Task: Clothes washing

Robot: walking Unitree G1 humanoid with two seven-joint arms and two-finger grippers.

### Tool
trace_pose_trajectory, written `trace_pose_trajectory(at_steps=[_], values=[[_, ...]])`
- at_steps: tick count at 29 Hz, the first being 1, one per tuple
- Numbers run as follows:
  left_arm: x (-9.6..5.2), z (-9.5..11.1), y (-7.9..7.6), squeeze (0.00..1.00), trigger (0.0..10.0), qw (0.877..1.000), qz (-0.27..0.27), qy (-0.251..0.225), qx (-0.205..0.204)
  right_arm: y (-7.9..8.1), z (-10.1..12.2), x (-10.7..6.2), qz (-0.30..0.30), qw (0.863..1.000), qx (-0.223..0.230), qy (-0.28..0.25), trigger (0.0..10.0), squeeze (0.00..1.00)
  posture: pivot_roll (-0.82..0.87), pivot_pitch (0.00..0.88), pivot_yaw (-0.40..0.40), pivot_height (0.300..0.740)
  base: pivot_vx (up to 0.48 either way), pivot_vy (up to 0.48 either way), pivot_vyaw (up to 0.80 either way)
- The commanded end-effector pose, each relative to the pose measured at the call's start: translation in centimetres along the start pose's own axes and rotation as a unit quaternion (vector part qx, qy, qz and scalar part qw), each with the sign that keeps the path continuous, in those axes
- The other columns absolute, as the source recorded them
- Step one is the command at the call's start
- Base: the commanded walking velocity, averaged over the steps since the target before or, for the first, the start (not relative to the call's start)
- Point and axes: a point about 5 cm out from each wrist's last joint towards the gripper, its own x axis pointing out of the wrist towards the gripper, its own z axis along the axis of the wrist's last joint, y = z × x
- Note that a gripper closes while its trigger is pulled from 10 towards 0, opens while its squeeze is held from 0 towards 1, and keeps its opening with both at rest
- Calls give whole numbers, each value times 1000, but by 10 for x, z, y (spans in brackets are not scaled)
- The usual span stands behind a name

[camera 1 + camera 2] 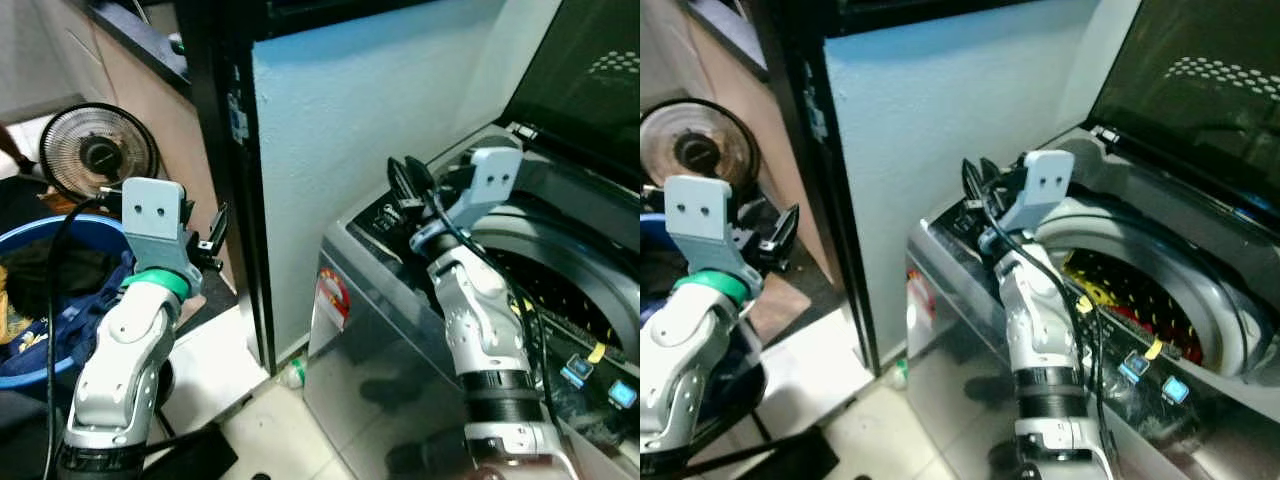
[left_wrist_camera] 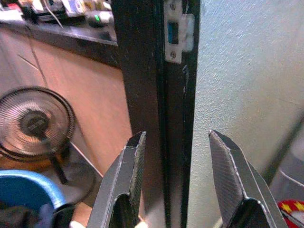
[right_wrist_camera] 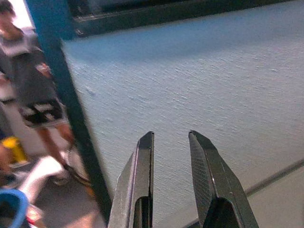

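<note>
A: Where's the washer [image 1: 400,330]?
B: At 3 o'clock, lid [image 1: 1200,90] up, drum [image 1: 1140,290] exposed; wall [image 1: 360,120] and door frame [image 1: 225,150] close ahead.

A: Jaws?
B: Left gripper [image 2: 178,156] wide, empty, near the basket [image 1: 30,300] at 9. Right gripper [image 3: 171,156] narrower, empty, over the washer's rim.

Both arms are raised, left tool [image 2: 176,166] and right tool [image 3: 172,164] each parted and empty.

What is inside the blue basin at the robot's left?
The blue basin holds a heap of dark clothes, with a yellowish piece at its left edge. The left arm covers part of it, so the bottom stays hidden.
</note>
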Motion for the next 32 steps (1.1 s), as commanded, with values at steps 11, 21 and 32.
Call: trace_pose_trajectory(at_steps=[11, 21, 32], values=[[2, -4, 2, 0, 10000, 1000, 15, 10, -14, 0, 0, 2, -1, 1000, 11, 1, 10000, 0, 165, 11, 29, 740, 0, 0, 800], [2, -7, -3, 0, 10000, 1000, 6, 17, -21, -2, 2, 3, 0, 1000, 8, 1, 10000, 0, 156, 14, 27, 740, 0, 0, 800], [1, -6, -1, 0, 10000, 999, 14, 10, -29, -4, 2, 3, 7, 1000, 11, 0, 10000, 0, 158, 16, 19, 740, 0, 0, 800]])
